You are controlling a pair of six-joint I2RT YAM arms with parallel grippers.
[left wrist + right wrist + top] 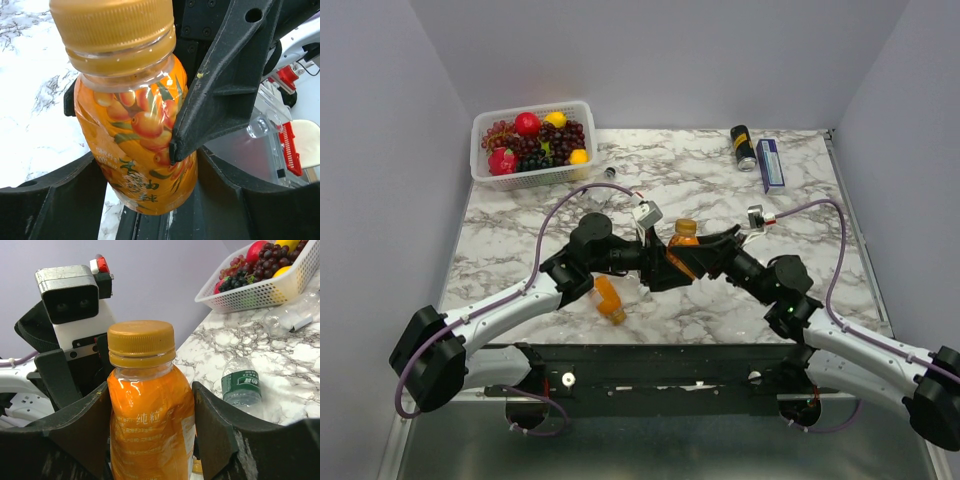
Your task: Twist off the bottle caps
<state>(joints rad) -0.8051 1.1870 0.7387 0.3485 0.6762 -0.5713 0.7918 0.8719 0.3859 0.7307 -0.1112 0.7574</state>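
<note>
While both arms met at the middle of the top view, the upright orange juice bottle [682, 252] was held between them above the marble table [800, 270], its orange cap [686, 227] on the neck. The right gripper [150, 405] was closed on the bottle's body, one finger pressed to each side below the shoulder. The left gripper [147, 167] reached in from the opposite side; in its wrist view its fingers lay against both sides of the lower body, clamping it too, with the cap above them at the top of the frame.

A second orange juice bottle [608, 298] lay on its side just left of centre, below the left gripper. In the right wrist view a clear bottle with a green label [241, 387] lay at centre right, and another clear bottle [290, 317] lay beside the white fruit basket [485, 150] at upper left of the top view. A black can [743, 147] and a blue box [771, 164] sat together at upper right.
</note>
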